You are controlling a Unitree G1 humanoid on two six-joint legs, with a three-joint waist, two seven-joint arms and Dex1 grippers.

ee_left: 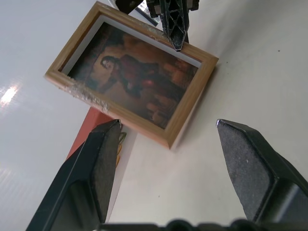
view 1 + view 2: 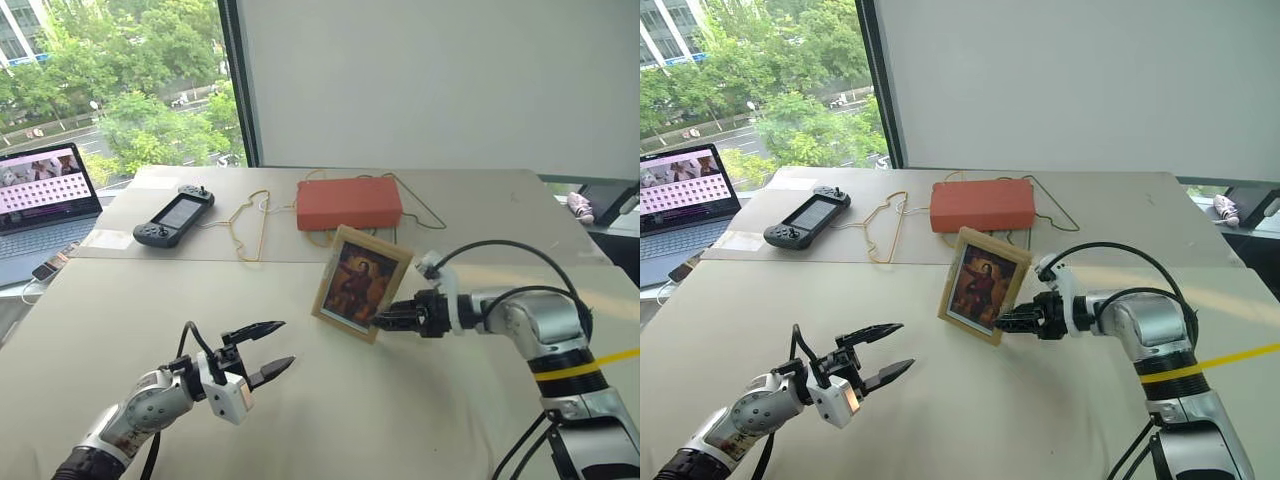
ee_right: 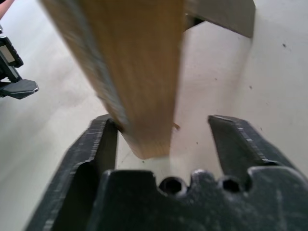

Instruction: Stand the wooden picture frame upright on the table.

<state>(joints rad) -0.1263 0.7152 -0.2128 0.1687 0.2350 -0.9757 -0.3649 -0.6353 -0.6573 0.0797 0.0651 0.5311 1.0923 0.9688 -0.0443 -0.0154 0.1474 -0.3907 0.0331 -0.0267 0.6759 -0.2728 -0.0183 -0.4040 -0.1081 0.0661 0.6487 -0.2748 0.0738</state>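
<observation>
1. Nearest the camera, the left gripper (image 2: 262, 350) hangs low over the large pale beige table (image 2: 330, 420), on the near-left side of the small light-wood picture frame (image 2: 360, 283). Its two black fingers are spread wide with nothing between them, pointed toward the frame's front.

2. The frame is the landmark. It stands on its lower edge near the middle of the table, portrait facing the camera and leaning back a little; the job looks nearly done.

3. At the frame's right edge sits the right gripper (image 2: 1002, 320). In the right wrist view its fingers straddle the wooden edge: one finger touches the wood, the other stands clear of it, so the jaws are parted, not clamping.

4. Left to do, as I judge it: draw the right gripper away without nudging the frame. Whether the stand behind is bearing the weight cannot be seen.

5. Behind the frame lies a flat orange-red box (image 2: 348, 204), well apart.
</observation>
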